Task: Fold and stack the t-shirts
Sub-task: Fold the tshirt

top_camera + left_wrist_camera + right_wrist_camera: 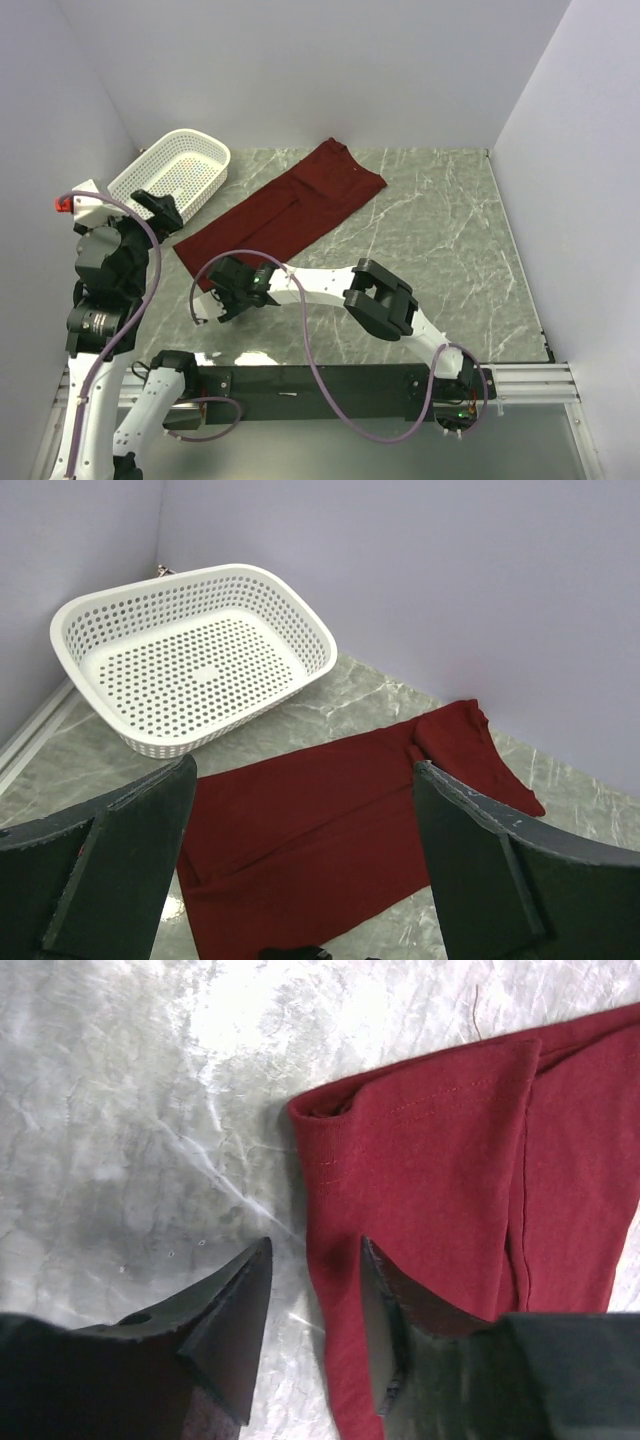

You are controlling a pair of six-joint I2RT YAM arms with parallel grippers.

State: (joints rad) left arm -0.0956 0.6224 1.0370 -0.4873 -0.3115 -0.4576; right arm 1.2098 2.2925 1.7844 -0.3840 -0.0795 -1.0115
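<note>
A dark red t-shirt (290,205) lies flat on the marble table as a long, narrow folded strip running diagonally from near left to far middle. My right gripper (212,300) is low over the strip's near-left end. In the right wrist view its jaws (316,1245) stand apart astride the t-shirt's (450,1180) side edge, one finger over bare table and the other over cloth. My left gripper (165,212) hangs raised at the left, between the basket and the cloth. Its jaws (305,860) are wide open and empty, with the t-shirt (330,810) below.
A white perforated basket (170,172) sits empty in the far left corner, close to the t-shirt's left side; it also shows in the left wrist view (190,665). Pale walls enclose the table on three sides. The right arm's links (380,300) stretch across the near table.
</note>
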